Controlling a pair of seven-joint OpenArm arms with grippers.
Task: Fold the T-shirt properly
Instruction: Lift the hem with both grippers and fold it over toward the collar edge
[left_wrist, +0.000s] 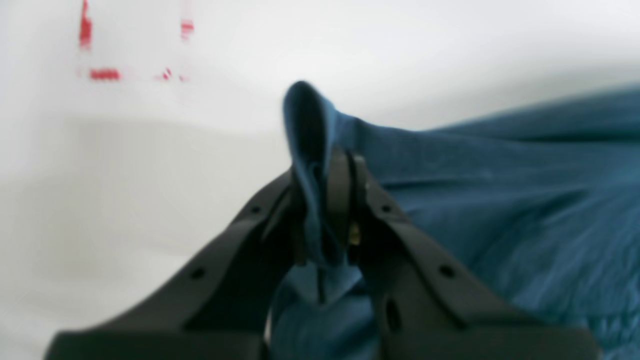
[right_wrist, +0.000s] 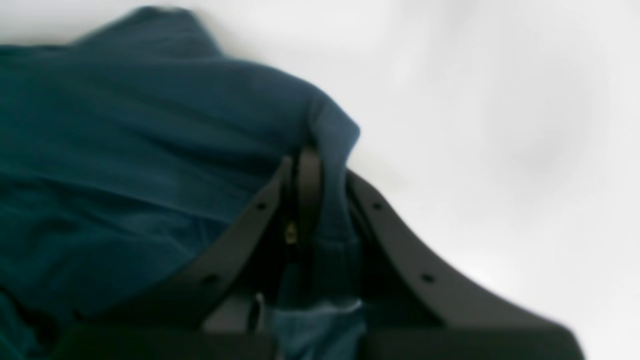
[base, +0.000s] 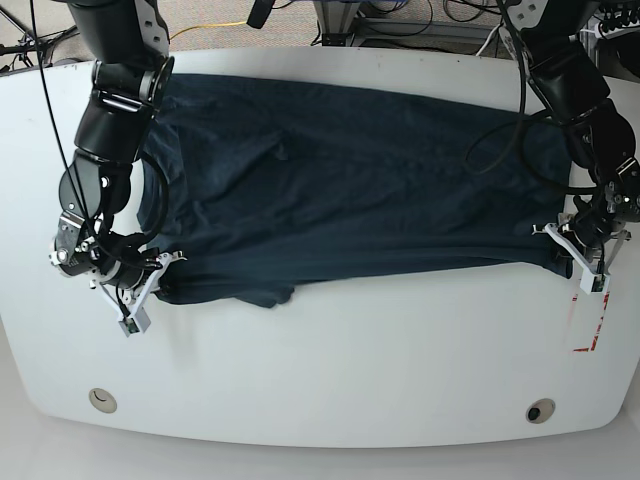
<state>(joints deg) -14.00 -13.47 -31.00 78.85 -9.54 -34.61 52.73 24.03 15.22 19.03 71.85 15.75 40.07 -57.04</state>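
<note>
While both arms worked at its near edge, the white oval table carried the large dark navy-blue T-shirt of soft cloth, which lay spread sideways across the far half of the table, with some wrinkles and one small fold hanging out at its near edge. The near half of the table was bare, except for red tape marks close to the shirt's corner. The right gripper was closed on a pinch of cloth at one near corner of the T-shirt, and the left gripper was closed on the opposite near corner. I judge that the two corners were held so, one at each end, in order to keep the edge stretched for a lengthwise fold.
</note>
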